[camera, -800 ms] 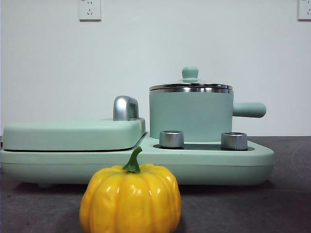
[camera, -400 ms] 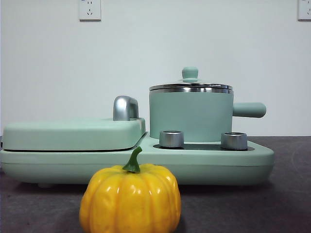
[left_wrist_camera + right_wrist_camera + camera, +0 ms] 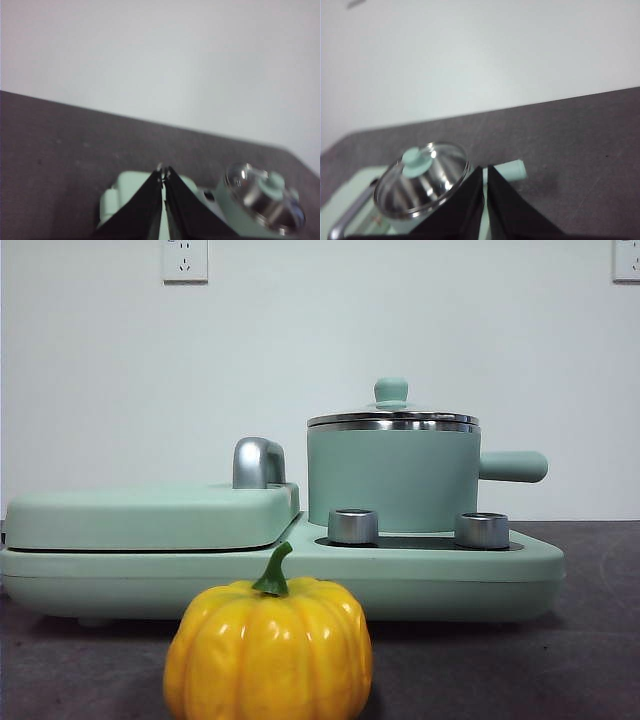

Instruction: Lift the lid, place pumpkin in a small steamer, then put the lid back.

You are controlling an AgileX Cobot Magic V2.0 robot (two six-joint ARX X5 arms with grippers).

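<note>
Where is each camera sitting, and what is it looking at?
Front view: low at table height, looking level at the pumpkin and the small steamer; no robot shows.
Left wrist view: above on the left arm, looking down past the shut left gripper at the lid.
Right wrist view: above on the right arm, shut right gripper beside the lid.
All three views share the lid.

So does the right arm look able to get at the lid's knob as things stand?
Probably yes. The lid sits closed on the small steamer, nothing covers its knob, and the right gripper hangs above and beside it, jaws shut.
</note>
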